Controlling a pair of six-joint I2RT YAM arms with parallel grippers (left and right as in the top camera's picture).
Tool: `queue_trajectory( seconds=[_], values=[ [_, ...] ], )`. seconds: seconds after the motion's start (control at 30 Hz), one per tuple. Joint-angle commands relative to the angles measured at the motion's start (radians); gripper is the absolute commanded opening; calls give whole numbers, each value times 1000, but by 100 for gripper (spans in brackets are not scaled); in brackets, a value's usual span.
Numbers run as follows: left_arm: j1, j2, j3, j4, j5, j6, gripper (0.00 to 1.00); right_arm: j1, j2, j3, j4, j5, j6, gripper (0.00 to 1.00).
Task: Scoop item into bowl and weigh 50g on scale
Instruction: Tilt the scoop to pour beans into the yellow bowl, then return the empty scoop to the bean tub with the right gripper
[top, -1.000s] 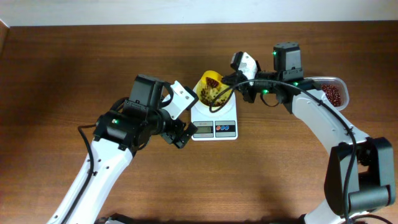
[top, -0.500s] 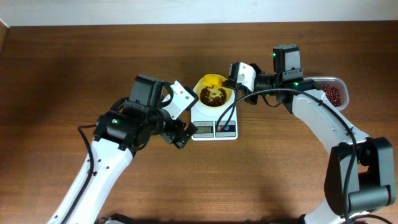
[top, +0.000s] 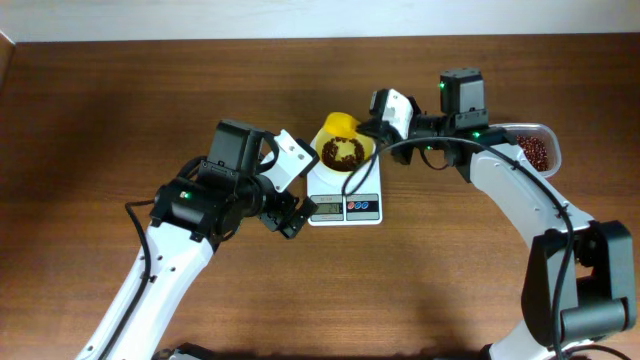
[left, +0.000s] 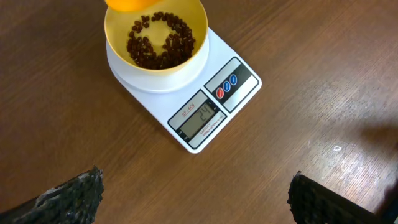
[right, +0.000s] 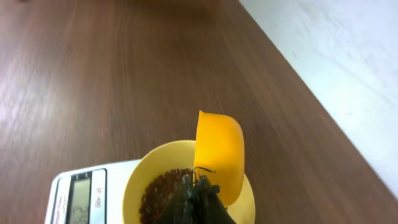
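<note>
bowl (left: 200, 28): on the scale (left: 239, 93), reddish-brown beans (left: 158, 42) inside
display (left: 200, 118): looks like 24
right gripper (right: 198, 186): pinching tipped yellow scoop (right: 219, 155) over bowl
left gripper (left: 196, 180): spread wide

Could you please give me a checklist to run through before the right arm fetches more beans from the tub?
1. Bowl sits squarely on the scale: ok.
2. Display shows 50: not ok, it seems to read 24.
3. Scoop emptied: cannot tell; it is tipped over the bowl, its inside hidden.
4. Right gripper shut on the scoop: ok.
5. Beans left in the tub: ok.
6. Left gripper open, apart from the scale: ok.
</note>
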Motion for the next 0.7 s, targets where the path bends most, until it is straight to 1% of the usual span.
queue_trajectory(
  seconds=[0.0,0.03,0.2,0.3,0.33,0.37,0.4,0.5,0.57,0.6,0.67],
  values=[
    [2,-16,-4,2,-3,16,98,1,-70,10,40,-7,265,4],
    [2,-16,-4,2,-3,16,99,-2,-84,10,53,-7,315,4],
    [2,-16,-4,2,-3,16,99,-90,-196,10,101,-6,764,4],
    [2,-16,-4,2,-3,16,99,-198,-210,10,100,-6,1021,4],
    [2,-16,-4,2,-3,16,99,-247,-209,10,87,-6,1087,4],
    [2,-16,-4,2,-3,16,99,-298,-209,10,66,-7,1122,4],
    [2,-16,-4,2,-3,16,99,-342,-209,10,47,-7,1150,4],
    [2,-16,-4,2,-3,16,99,-485,-209,10,-42,-6,1148,4],
    [2,-16,-4,2,-3,16,99,-558,-209,10,-93,17,1085,4],
    [2,-16,-4,2,-3,16,99,-587,-209,10,-125,68,1067,4],
    [2,-16,-4,2,-3,16,99,-642,-209,10,-215,215,956,4]
  ],
)
